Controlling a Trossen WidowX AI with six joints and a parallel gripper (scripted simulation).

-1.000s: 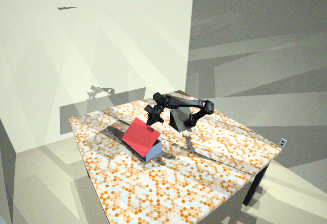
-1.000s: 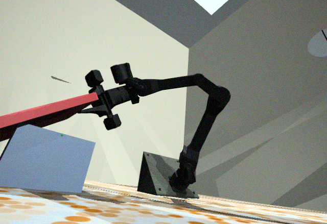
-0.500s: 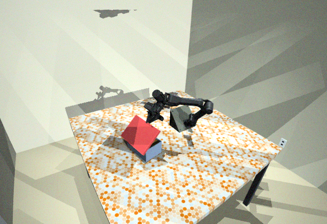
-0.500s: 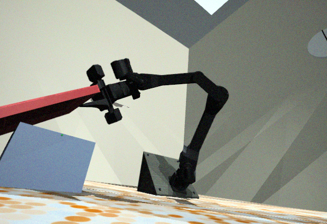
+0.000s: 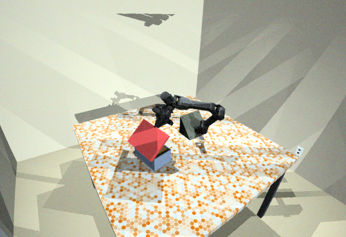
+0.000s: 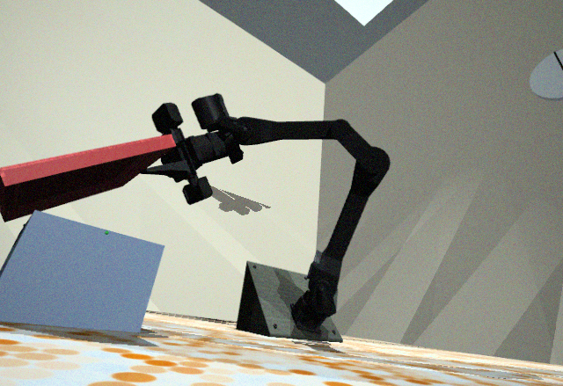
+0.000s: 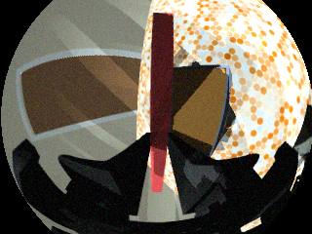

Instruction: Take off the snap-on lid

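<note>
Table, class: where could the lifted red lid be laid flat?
Gripper holds the lid tilted over the box. Bare table lies between box and near edge. Crowded between box and arm base.

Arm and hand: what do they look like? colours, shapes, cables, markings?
The arm is matte black throughout, slim rounded links with bulkier joints, on a dark grey wedge-shaped base. The hand is black and blocky, with boxy modules at its ends. No cables or markings are visible.
</note>
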